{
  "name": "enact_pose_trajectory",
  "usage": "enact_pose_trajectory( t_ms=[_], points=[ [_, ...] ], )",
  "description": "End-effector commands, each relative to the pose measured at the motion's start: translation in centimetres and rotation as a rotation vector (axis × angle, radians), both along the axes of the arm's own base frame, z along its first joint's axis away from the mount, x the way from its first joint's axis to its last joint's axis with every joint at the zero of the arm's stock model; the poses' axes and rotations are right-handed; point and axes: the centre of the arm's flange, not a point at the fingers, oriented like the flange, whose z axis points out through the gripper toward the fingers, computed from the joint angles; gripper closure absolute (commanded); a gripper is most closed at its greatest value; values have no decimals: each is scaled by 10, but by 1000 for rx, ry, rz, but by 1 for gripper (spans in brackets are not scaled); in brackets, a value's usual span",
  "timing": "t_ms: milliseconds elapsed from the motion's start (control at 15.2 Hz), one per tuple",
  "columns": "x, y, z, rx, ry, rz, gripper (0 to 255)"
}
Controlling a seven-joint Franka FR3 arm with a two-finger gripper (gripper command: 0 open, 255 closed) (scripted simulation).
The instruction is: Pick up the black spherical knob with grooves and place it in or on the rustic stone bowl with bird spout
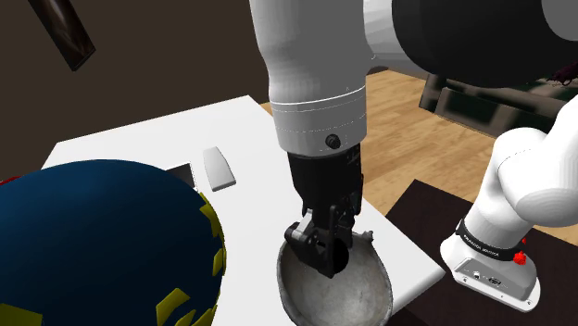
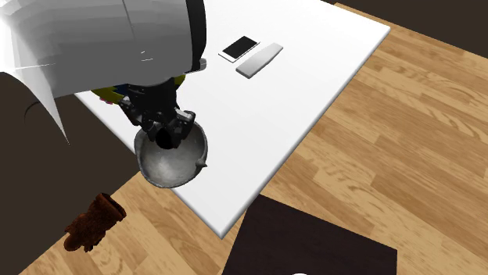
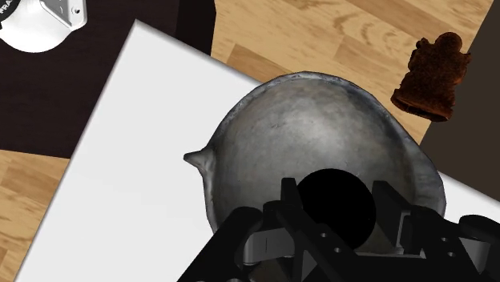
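Observation:
The black round knob (image 3: 336, 204) sits clasped between my black fingers, right over the hollow of the grey stone bowl (image 3: 320, 132). The bowl has a small spout (image 3: 195, 159) on its rim and stands at the white table's corner. In the shoulder view my gripper (image 1: 326, 254) reaches down into the bowl (image 1: 357, 292), with the knob (image 1: 337, 258) dark between the fingers. The second exterior view shows the gripper (image 2: 165, 134) and knob (image 2: 166, 141) just inside the bowl (image 2: 168, 164). Whether the knob touches the bowl's floor is hidden.
A big dark blue ball with yellow patches (image 1: 93, 250) stands close beside the bowl. A white bar (image 2: 259, 60) and a phone (image 2: 238, 48) lie farther along the white table (image 2: 313, 70). A brown figurine (image 2: 94, 223) lies on the floor past the table's edge.

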Motion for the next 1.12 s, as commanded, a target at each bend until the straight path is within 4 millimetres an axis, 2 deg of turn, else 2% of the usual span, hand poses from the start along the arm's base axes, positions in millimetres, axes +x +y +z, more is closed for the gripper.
enact_pose_trajectory(
  t_ms=[0,132,198,528,792,1056],
  points=[
    [0,0,0,0,0,0,255],
    [0,0,0,0,0,0,255],
    [0,0,0,0,0,0,0],
    [0,0,0,0,0,0,0],
    [10,-3,49,0,0,0,0],
    [10,-3,49,0,0,0,0]
  ],
)
